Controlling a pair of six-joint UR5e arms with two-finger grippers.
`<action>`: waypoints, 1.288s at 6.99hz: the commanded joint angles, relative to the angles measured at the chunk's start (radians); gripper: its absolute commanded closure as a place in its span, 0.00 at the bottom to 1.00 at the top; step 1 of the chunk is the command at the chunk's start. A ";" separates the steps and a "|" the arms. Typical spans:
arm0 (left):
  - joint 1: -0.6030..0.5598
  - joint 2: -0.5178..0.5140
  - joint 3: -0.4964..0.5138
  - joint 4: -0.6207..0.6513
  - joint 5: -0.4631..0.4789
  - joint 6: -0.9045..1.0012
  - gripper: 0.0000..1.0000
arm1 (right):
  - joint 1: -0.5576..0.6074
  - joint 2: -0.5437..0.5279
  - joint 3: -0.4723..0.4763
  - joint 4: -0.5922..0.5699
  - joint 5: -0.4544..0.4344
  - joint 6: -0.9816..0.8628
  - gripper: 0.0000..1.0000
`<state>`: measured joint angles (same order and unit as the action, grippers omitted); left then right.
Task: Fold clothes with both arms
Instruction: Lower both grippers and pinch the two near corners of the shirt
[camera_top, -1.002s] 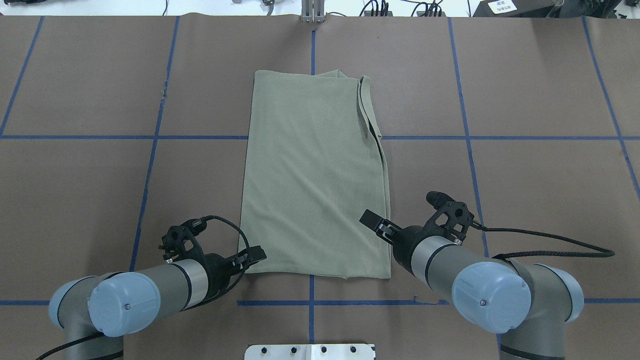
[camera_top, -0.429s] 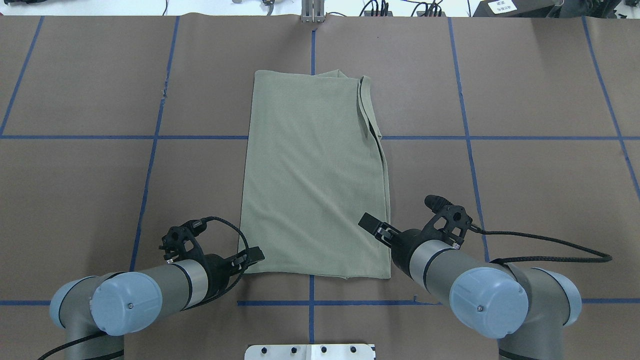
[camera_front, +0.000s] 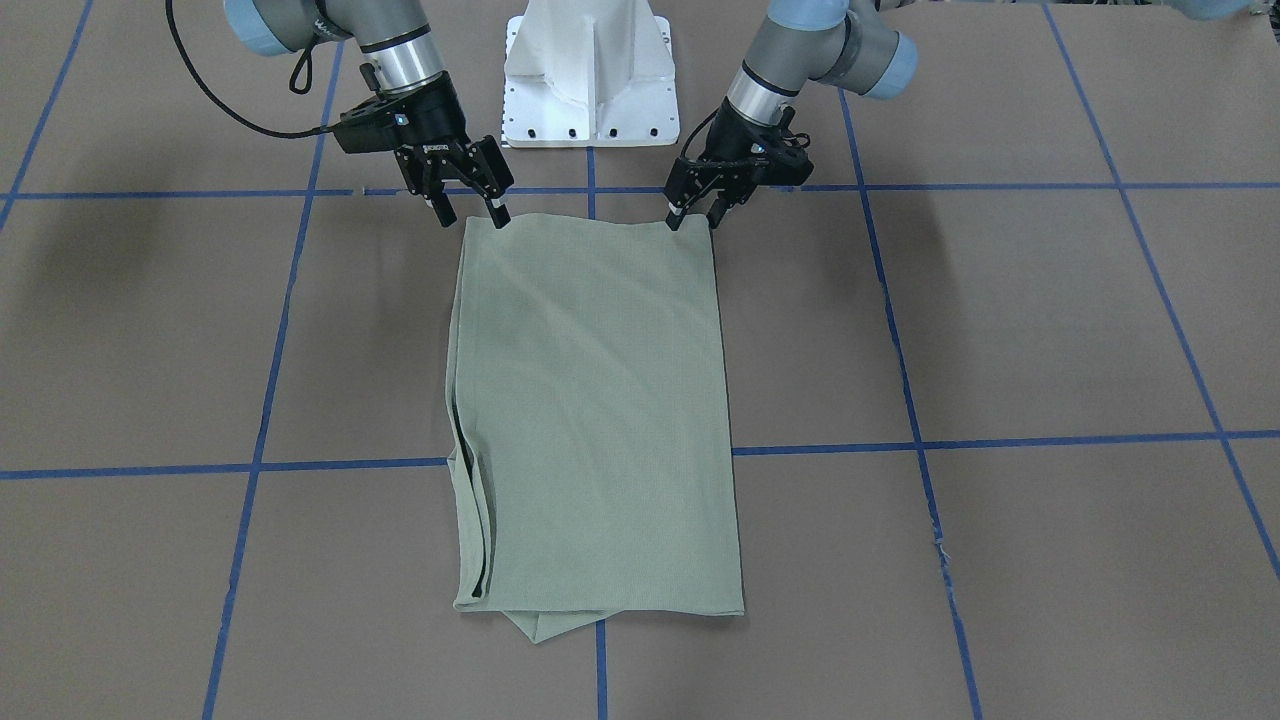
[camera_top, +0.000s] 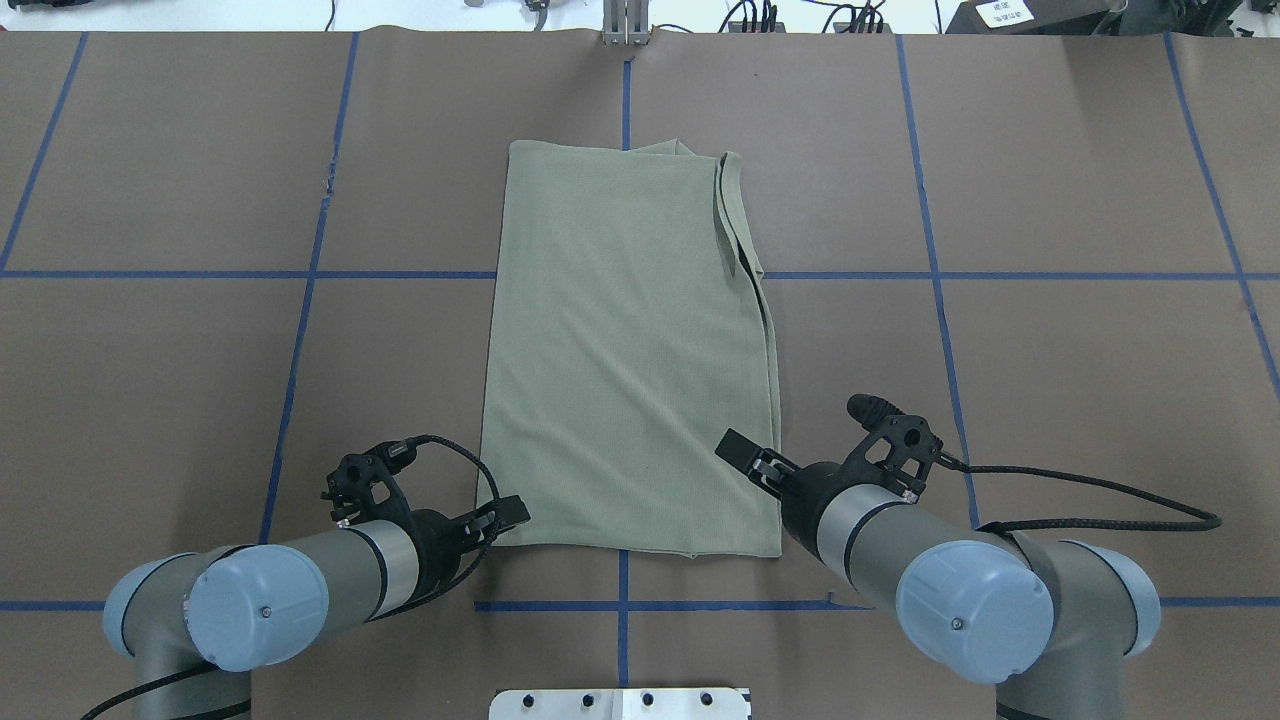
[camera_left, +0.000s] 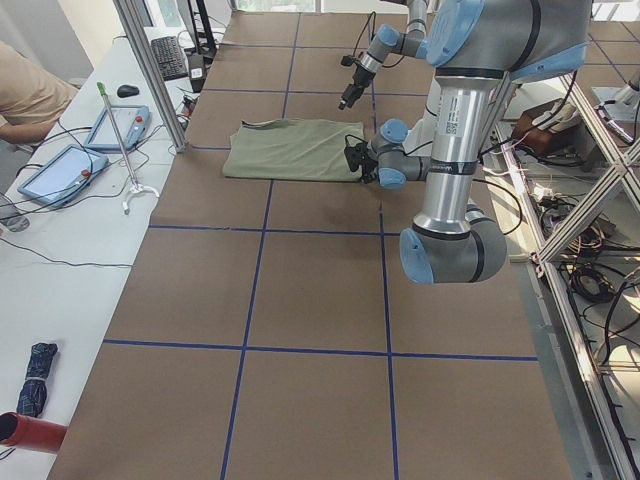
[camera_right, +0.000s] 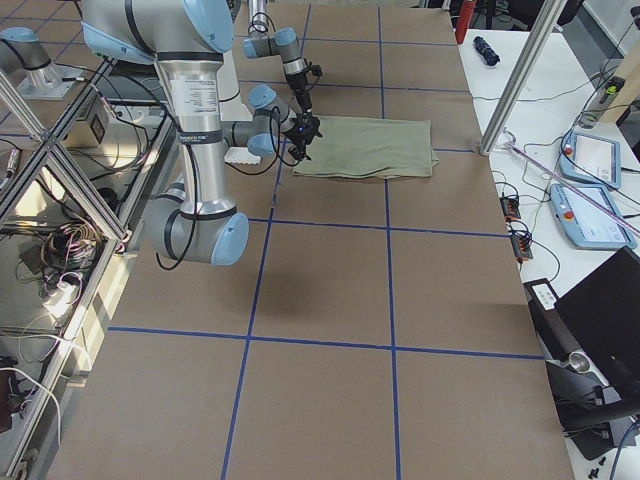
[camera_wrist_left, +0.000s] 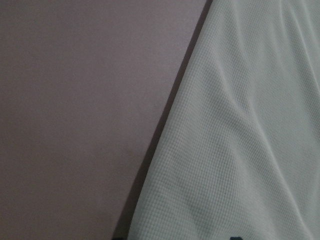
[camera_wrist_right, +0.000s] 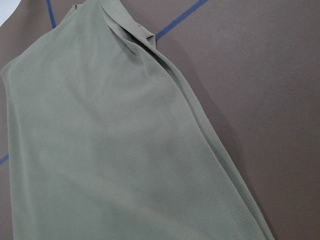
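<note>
1. The left arm (camera_top: 300, 575) is hovering at the shirt's near left corner, jaws apart, probably readying a pinch.
2. The shirt (camera_top: 630, 350) is lying flat mid-worktop (camera_top: 1050, 350), already folded narrow.
3. The right arm (camera_top: 880, 520) is mirroring it at the near right corner, jaws apart, probably for a joint lift.

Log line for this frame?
shirt: folded to strip, flat | left pincer: open, at robot-side corner | right pincer: open, at other robot-side corner | grasp: not yet

left end effector (camera_left: 353, 160) seemingly touches the folded green shirt (camera_left: 290, 150).
</note>
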<state>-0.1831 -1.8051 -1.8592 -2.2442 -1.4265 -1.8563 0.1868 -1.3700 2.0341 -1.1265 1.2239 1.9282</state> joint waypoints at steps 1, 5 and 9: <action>0.004 -0.006 0.015 0.000 0.000 0.006 0.23 | -0.007 0.000 -0.002 -0.001 -0.006 0.000 0.01; 0.005 -0.013 0.023 -0.005 -0.002 0.005 0.99 | -0.013 0.006 -0.011 -0.001 -0.007 0.000 0.01; -0.001 -0.003 0.003 -0.003 0.001 0.006 1.00 | -0.029 0.012 -0.015 -0.001 -0.014 0.000 0.01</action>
<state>-0.1827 -1.8107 -1.8540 -2.2473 -1.4263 -1.8500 0.1626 -1.3585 2.0203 -1.1275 1.2142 1.9282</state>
